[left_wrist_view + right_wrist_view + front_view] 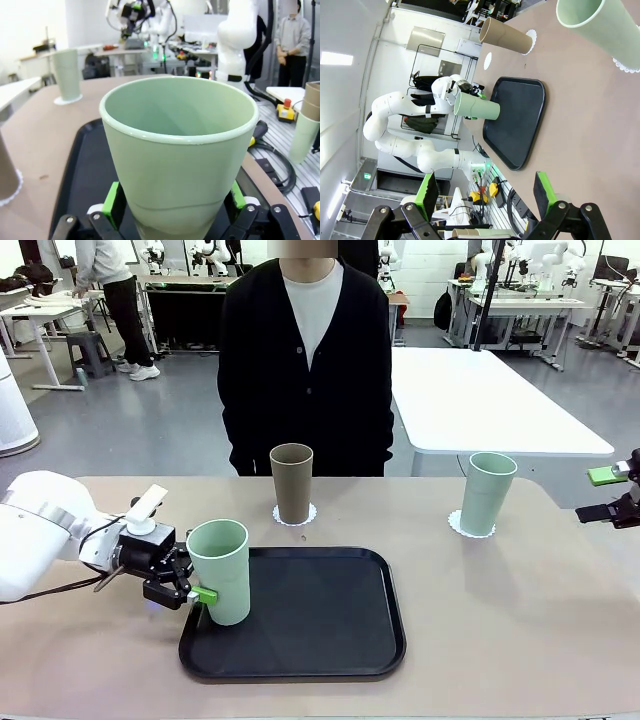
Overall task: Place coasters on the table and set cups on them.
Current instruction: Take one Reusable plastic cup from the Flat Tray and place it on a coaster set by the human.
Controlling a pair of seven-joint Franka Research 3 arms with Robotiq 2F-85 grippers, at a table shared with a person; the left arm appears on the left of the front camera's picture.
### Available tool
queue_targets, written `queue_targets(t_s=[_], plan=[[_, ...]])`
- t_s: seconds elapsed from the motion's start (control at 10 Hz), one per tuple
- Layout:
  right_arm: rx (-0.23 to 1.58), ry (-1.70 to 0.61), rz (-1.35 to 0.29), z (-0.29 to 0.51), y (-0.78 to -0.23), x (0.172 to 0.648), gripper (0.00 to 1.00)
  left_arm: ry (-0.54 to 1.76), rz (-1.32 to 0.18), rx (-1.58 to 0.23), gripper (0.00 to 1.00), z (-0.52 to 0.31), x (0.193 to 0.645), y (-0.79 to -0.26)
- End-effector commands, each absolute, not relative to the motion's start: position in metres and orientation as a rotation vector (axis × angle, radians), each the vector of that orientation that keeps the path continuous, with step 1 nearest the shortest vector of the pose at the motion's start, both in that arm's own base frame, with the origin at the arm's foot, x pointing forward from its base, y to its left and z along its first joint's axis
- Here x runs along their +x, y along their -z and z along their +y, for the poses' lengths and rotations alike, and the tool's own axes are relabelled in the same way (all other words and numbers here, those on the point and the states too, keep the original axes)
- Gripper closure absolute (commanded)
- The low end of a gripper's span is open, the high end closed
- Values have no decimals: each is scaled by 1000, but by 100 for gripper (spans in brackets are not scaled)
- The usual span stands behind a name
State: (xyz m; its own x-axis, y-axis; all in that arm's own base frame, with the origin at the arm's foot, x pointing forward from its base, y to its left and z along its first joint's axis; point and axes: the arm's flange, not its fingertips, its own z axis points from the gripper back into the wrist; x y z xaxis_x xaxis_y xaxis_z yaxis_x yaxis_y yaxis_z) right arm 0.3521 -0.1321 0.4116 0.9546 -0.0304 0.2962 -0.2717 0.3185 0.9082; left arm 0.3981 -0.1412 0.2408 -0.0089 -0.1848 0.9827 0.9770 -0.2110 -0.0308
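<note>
Count: three cups, two mint green, one brown-taupe, plus a stack of more cups beside the robot's base. Three coasters seen across the views.

Brown cup [292,483] stands upright on a lacy white coaster [295,515] at the far middle of the table [520,620], just in front of the person [305,360]. Mint cup no. 1 [487,493] stands upright on its own coaster [465,527], far right. Mint cup no. 2 [221,571] is at the left edge of the black tray [320,625], held in the left gripper [193,592]: green pads pressed on both sides of its lower body, jaws closed on it. Whether its base touches the tray or is just above it cannot be told.

In the right wrist view a third coaster [488,60] lies bare on the table, beyond the brown cup and close to the tray.

Right gripper [612,495] sits at the right table edge, near mint cup no. 1 but not touching it; jaws spread wide, nothing between them.

One tray, bare apart from the held cup. White table [480,400] behind the person. The brown cup stands between the tray and the person.
</note>
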Motion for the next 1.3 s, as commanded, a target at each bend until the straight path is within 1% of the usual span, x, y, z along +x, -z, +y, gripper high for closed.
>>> queue_targets(t_s=[0.0, 0.1, 0.2, 0.4, 0.5, 0.6, 0.7, 0.8, 1.0, 1.2], plan=[[1261, -167, -298, -132, -411, 353, 0, 1509, -1015, -1210, 59, -144, 387, -202], [1261, -167, -298, -132, -411, 353, 0, 1509, -1018, -1209, 60, -144, 386, -203], [1261, -167, -298, -132, -411, 353, 0, 1510, -1021, -1212, 100, -143, 386, -203], [1261, -167, -298, -132, -411, 353, 0, 1505, -1026, -1201, 100, -139, 387, -207], [1261, -167, -298, -132, -411, 353, 0, 1496, -1029, -1197, 74, -136, 386, -210], [1261, -167, -298, -132, -411, 353, 0, 1489, -1032, -1199, 75, -132, 384, -219], [1261, -167, -298, -132, -411, 353, 0, 1471, -1050, -1196, 94, -125, 380, -239], [1261, -167, -298, -132, -411, 353, 0, 1437, -1046, -1173, 20, -113, 376, -273], [1261, -167, -298, -132, -411, 353, 0, 1319, -1081, -1191, 20, -81, 370, -349], [1261, -167, -298, -132, -411, 353, 0, 1304, -1118, -1189, 20, -68, 361, -396]])
